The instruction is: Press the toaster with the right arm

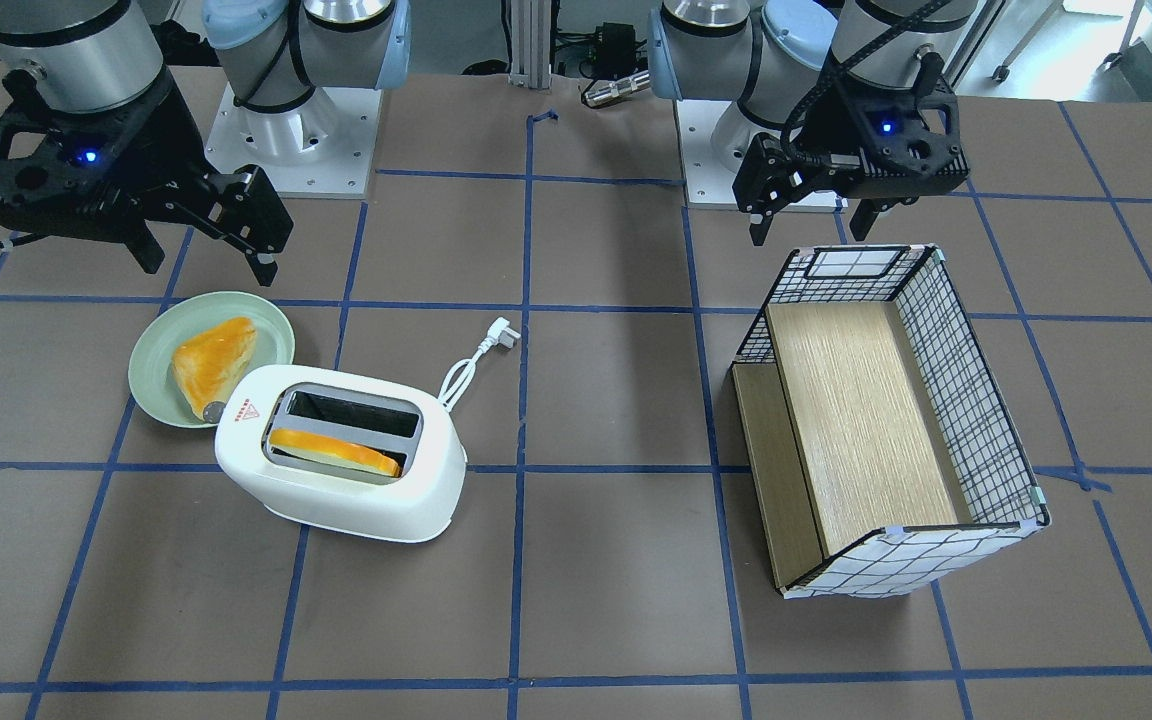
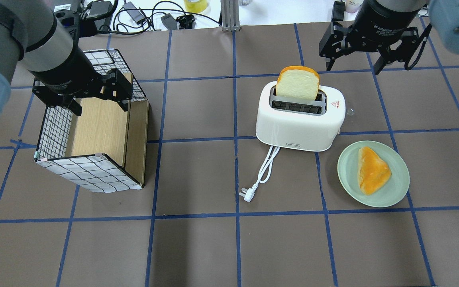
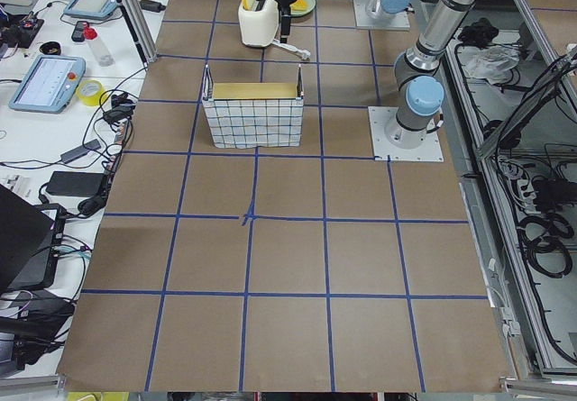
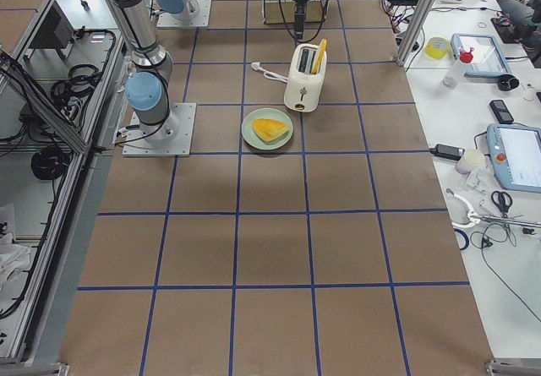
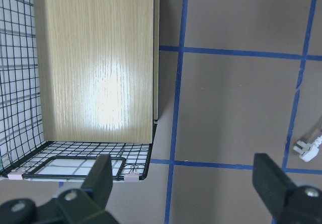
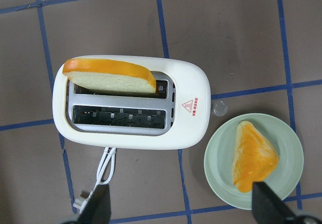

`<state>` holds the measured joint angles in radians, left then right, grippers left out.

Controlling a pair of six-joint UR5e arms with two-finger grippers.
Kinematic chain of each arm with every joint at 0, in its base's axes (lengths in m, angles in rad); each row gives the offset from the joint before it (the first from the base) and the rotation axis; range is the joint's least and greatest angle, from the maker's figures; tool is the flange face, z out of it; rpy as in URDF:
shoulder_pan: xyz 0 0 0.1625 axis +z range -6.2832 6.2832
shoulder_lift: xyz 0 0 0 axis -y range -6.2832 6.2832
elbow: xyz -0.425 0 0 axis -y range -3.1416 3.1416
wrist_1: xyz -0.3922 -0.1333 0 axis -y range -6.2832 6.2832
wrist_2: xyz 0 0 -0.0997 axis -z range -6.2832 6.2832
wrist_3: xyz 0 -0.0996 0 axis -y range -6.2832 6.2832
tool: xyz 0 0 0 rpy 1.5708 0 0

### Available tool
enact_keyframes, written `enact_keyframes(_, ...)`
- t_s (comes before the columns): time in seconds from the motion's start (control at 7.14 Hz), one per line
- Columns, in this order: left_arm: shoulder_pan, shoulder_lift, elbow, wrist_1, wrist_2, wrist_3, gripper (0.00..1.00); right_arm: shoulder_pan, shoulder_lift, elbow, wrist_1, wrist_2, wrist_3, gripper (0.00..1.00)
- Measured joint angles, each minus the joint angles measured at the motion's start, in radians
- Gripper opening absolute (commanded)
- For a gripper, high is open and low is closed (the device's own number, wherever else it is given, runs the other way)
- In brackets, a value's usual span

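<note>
The white toaster [image 2: 298, 125] stands on the brown table [image 2: 197, 247]. On top, at one end, it has a small red triangle mark [image 6: 190, 104] with tiny red writing, too small to read. Low on its long side is a little dark label [image 2: 293, 144], also too small to read. A slice of bread [image 2: 297, 83] stands tall out of the slot away from the cord [image 2: 264, 169]. The other slot shows only its metal wires. The white cord runs off from the toaster's long side and ends in a plug lying on the table. Just beside the toaster's red-mark end sits a green plate [image 2: 397, 187], and on it lies one piece of bread with an orange crust [image 2: 372, 170]. A tiny clear round thing [image 6: 219, 108] lies by that same end. The right claw [image 2: 353, 65] hangs in the air near that end, touching nothing, its two fingers spread wide. White writing on its black wrist [image 2: 381, 28] seems to say "2F Adaptive". Well apart from the toaster, on the side away from the plate, is a wire box [image 2: 90, 175] with checked cloth, and inside it are wooden boards. The left claw [image 2: 100, 107] hangs over the box with its fingers spread wide, holding nothing.
</note>
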<state>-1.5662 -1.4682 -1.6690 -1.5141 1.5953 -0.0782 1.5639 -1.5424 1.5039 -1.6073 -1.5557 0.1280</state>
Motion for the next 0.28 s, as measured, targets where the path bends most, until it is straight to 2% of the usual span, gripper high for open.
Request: enact_keyframes(0.28,0.0,0.0,0.0,0.0,0.0,0.0,1.0,0.001,0.001,-0.001,0.001,-0.003,-0.001,1.0)
